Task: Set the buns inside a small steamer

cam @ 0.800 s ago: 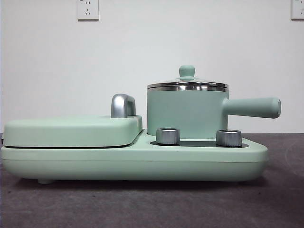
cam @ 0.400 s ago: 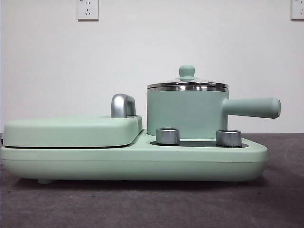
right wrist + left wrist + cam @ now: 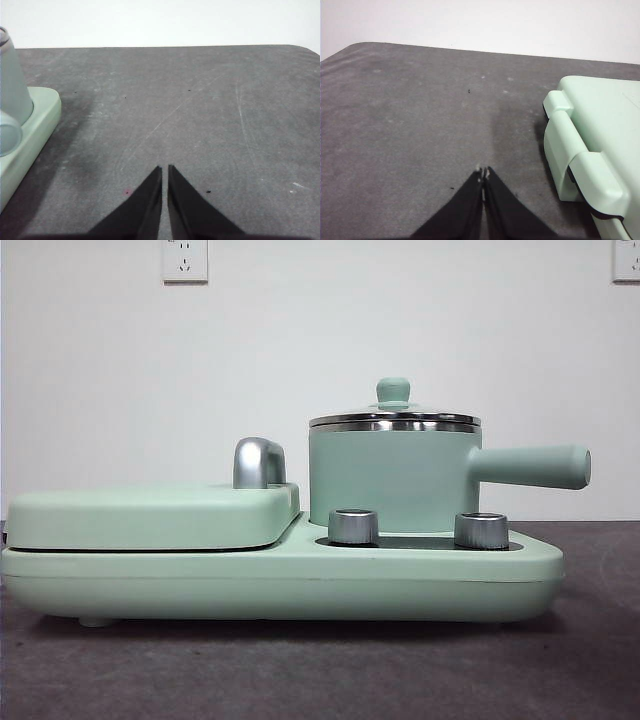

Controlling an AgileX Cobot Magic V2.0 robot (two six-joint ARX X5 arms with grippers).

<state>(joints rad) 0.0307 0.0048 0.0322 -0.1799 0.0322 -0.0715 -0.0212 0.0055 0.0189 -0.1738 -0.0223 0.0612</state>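
The small steamer (image 3: 395, 475), a mint-green pot with a steel rim, a straight side handle and a glass lid with a green knob, stands closed on the right half of a mint-green cooker base (image 3: 280, 585). Its side also shows at the edge of the right wrist view as the small steamer (image 3: 12, 90). The buns are out of view. My left gripper (image 3: 483, 173) hangs shut over bare grey table beside the cooker's hinged end. My right gripper (image 3: 165, 169) is shut and empty over the table beside the steamer's end of the base. Neither gripper appears in the front view.
A flat mint-green griddle lid (image 3: 150, 515) with a chrome handle (image 3: 258, 462) covers the base's left half; its hinge side (image 3: 585, 150) is near my left gripper. Two chrome dials (image 3: 353, 526) sit in front of the steamer. A white wall stands behind the grey table (image 3: 200, 110).
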